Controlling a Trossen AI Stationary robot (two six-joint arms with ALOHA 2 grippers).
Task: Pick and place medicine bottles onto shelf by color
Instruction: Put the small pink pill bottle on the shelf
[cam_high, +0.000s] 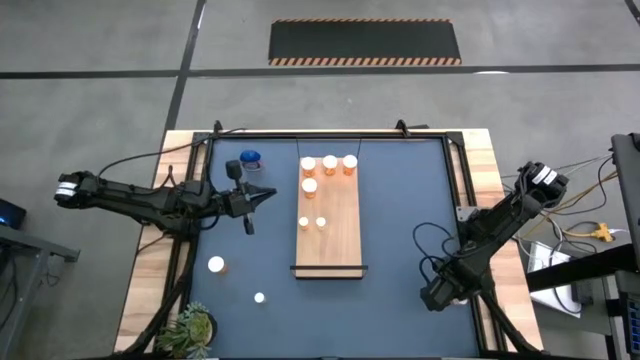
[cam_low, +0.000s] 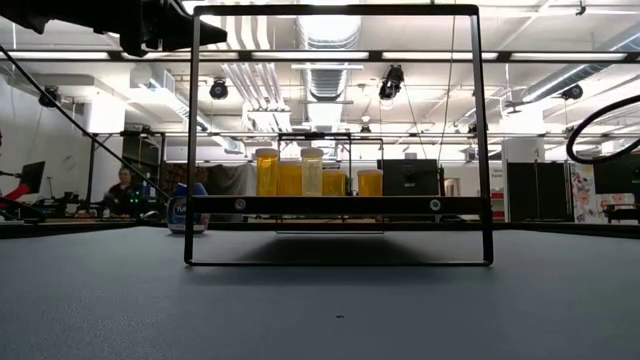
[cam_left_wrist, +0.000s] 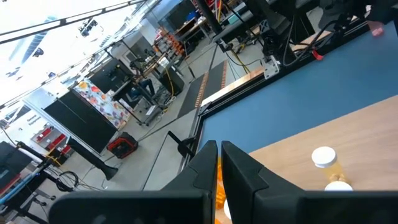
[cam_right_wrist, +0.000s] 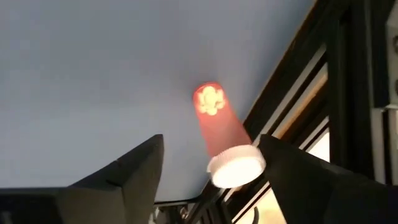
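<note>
Right wrist view: right pincer (cam_right_wrist: 208, 168) spread around pink-red bottle (cam_right_wrist: 221, 134); off-centre closing could knock it over. Left pincer (cam_high: 262, 195) together.

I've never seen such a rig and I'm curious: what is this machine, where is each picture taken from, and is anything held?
It is a robot: two arms at a table, each ending in a two-finger gripper. One picture looks straight down, one level across the table, two from cameras on the wrists. On the blue mat lies a wooden shelf carrying orange bottles; a blue bottle, two loose bottles and a plant stand around it. The left gripper is shut, empty, beside the shelf. The right gripper is open, one pink-red bottle between its fingers, not gripped.
</note>
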